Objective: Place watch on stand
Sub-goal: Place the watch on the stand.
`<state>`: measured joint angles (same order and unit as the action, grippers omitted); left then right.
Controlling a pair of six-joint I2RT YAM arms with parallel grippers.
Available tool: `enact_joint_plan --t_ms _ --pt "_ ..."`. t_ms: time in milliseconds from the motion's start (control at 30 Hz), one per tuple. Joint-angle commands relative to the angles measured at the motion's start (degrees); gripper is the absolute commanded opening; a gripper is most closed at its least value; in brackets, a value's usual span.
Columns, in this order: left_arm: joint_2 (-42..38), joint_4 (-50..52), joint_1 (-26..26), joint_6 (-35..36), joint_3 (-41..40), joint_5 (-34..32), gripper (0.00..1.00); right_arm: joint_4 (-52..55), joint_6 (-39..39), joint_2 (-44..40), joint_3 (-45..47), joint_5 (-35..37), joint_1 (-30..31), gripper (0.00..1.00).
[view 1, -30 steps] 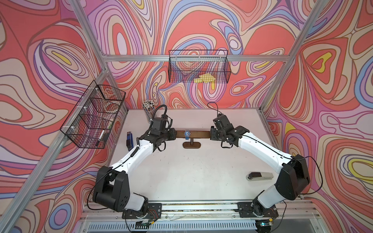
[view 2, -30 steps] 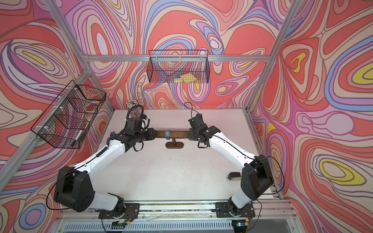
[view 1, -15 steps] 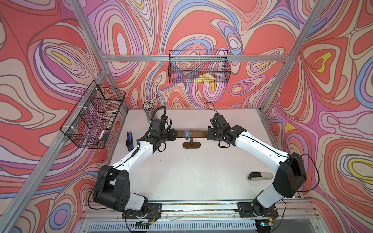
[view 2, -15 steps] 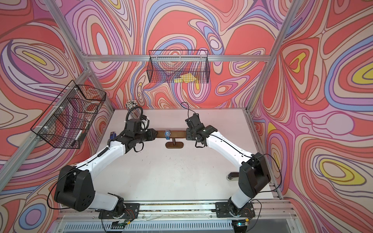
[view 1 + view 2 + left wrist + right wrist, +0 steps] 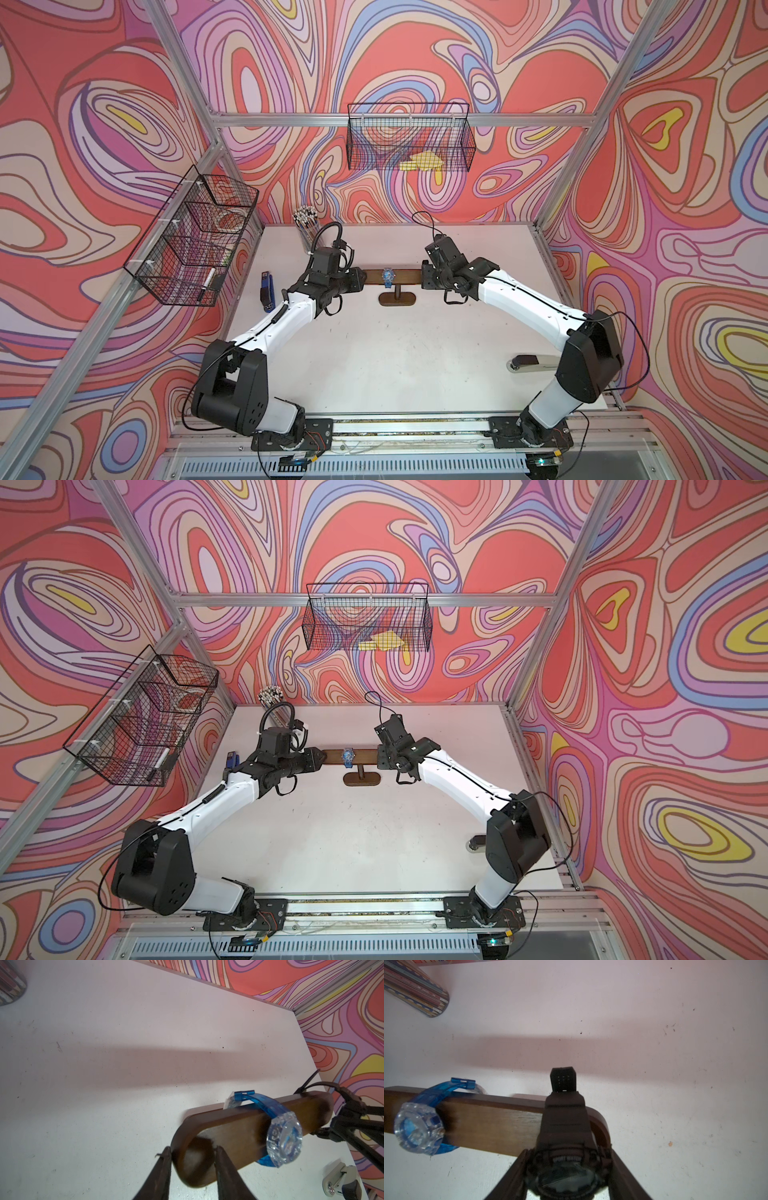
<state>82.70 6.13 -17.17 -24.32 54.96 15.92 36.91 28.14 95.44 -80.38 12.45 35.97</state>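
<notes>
Black watch (image 5: 563, 1136) in right jaws, looped over stand (image 5: 488, 1124) end

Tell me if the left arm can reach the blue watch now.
Probably yes: only bare bar of the stand lies between the left gripper, at the bar's end, and the blue watch. It would need to release the bar first.
</notes>
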Motion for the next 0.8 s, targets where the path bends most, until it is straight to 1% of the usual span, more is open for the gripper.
enact_joint_plan --t_ms 0,400,633,667,767 --pt "-1.40 -1.29 0.12 -1.23 -0.90 1.30 0.37 -0.67 -0.19 1.23 -2.36 0.28 0.84 0.43" --pt "-1.15 -1.49 0.12 -1.13 -0.81 1.56 0.37 0.81 -0.20 4.96 -6.58 1.34 3.13 0.43" --pt "-1.15 -1.38 0.12 -1.00 -0.64 1.55 0.36 1.09 -0.10 5.80 -8.15 1.15 3.99 0.43" --pt "-1.09 -1.36 0.15 -0.98 -0.64 1.56 0.36 1.09 -0.06 7.35 -8.36 1.15 4.09 0.43" --pt "-0.89 -1.47 0.12 -1.08 -0.64 1.63 0.36 0.98 0.00 7.74 -8.61 0.92 4.45 0.43"
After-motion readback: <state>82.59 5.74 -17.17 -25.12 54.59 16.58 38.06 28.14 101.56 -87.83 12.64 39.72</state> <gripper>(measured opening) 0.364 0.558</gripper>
